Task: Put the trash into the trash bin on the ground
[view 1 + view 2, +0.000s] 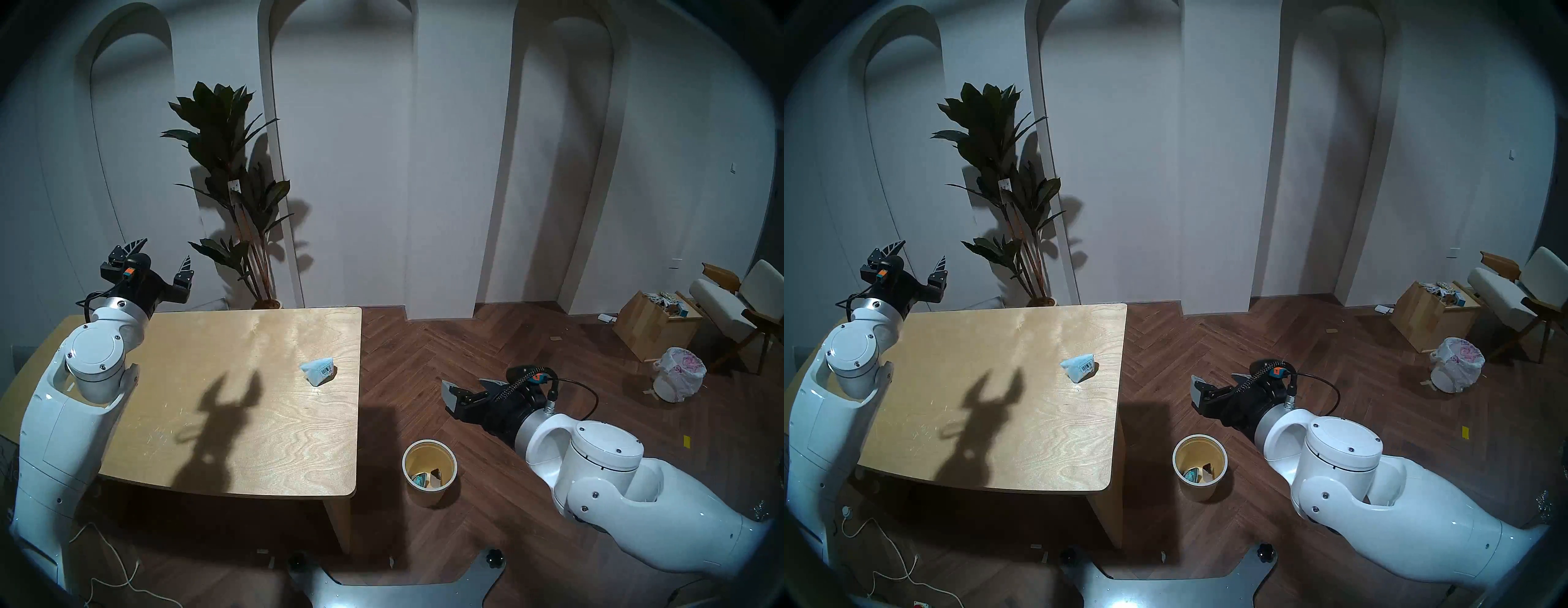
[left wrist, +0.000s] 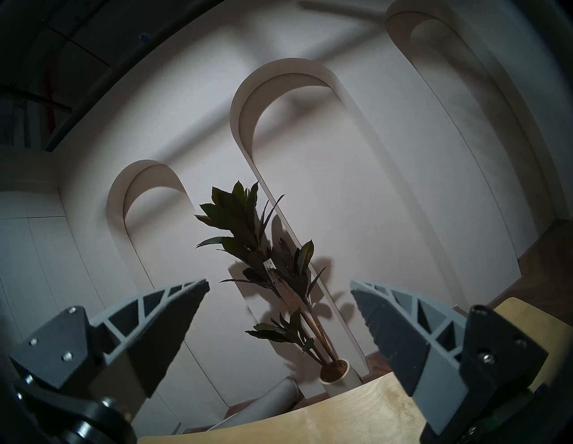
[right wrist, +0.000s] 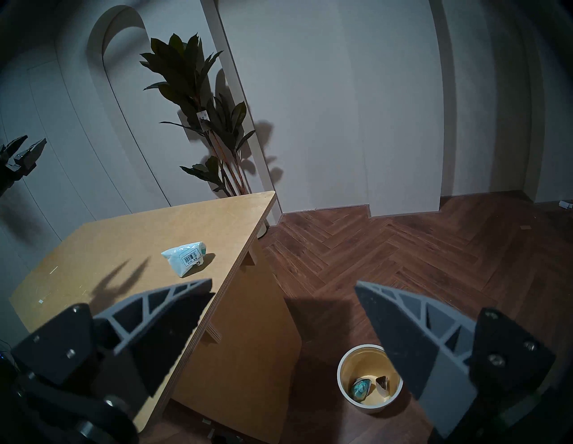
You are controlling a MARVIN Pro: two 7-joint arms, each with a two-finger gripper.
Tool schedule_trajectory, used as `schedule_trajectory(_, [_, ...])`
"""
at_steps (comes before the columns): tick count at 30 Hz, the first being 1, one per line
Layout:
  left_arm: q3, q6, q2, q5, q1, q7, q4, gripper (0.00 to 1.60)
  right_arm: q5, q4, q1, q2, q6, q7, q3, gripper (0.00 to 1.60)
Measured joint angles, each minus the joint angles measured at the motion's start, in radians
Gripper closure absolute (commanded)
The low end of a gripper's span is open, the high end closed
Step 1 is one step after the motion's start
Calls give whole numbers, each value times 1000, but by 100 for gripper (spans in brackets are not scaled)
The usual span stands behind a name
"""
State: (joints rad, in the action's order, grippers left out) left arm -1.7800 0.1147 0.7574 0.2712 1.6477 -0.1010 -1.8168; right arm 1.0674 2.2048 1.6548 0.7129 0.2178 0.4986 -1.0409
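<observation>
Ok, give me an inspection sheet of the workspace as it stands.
Surface: wooden table, bare but for one packet.
Job's things: pale blue packet near the table's right edge; bin on the floor, holding a teal pack and another scrap.
Clutter: box and bagged bin far right.
Claws: left claw open, empty; right claw open, empty, above the floor.
Cables: white cord on the floor.
Surroundings: plant, chair.

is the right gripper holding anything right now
No, the right gripper is open with nothing between its fingers, hanging over the floor near the trash bin.
</observation>
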Motion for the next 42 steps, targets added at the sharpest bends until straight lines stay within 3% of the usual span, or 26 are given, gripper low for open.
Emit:
schedule_trajectory(26, [-139,225,9,94,113,-28,-105,0,-153,-231,-252,260,81,118,196,0])
schedule_trajectory(42, [-203,367,20,140,175,-53,-160,0,-260,-411,-413,424,96,239,330,0])
